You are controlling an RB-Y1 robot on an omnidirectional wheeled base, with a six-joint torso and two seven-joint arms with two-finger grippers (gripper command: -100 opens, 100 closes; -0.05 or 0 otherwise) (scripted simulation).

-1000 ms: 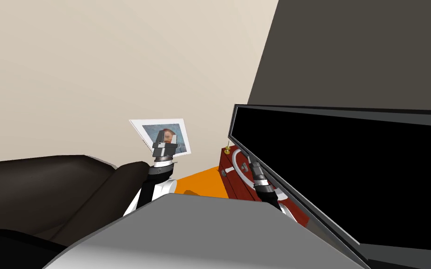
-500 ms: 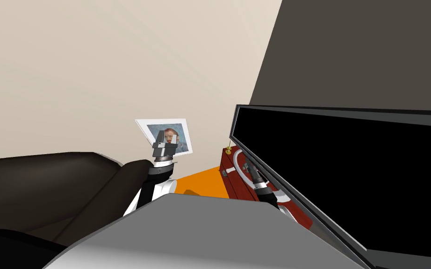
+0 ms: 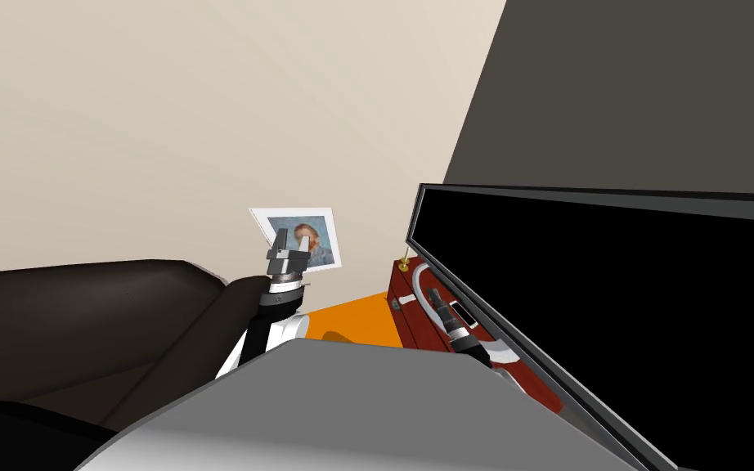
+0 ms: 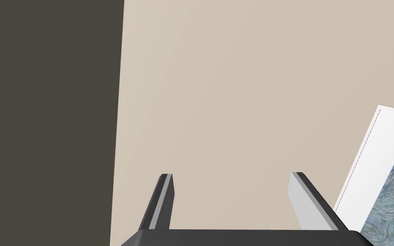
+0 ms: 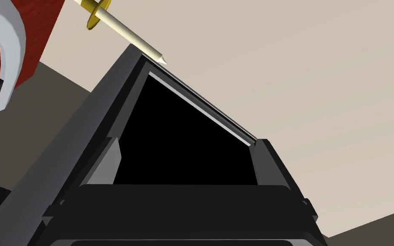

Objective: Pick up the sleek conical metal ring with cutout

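Right end effector [image 5: 187, 143] open, eased back beside grey ring [image 5: 14, 38]; left end effector [image 4: 231, 174] open.

Counted by kind: 1 light grey curved ring [image 5: 12, 55]. 1 pale candle [image 5: 123, 30] with 1 gold holder. 1 red-brown surface [image 3: 412, 323]. 1 black screen [image 3: 612, 327] in a dark frame. 1 dark sofa [image 3: 81, 327]. 1 framed portrait [image 3: 320, 233] on the wall. 1 orange patch of floor [image 3: 355, 315]. 2 hands, 1 left hand [image 4: 232, 175] and 1 right hand [image 5: 187, 160], each with 2 fingers.
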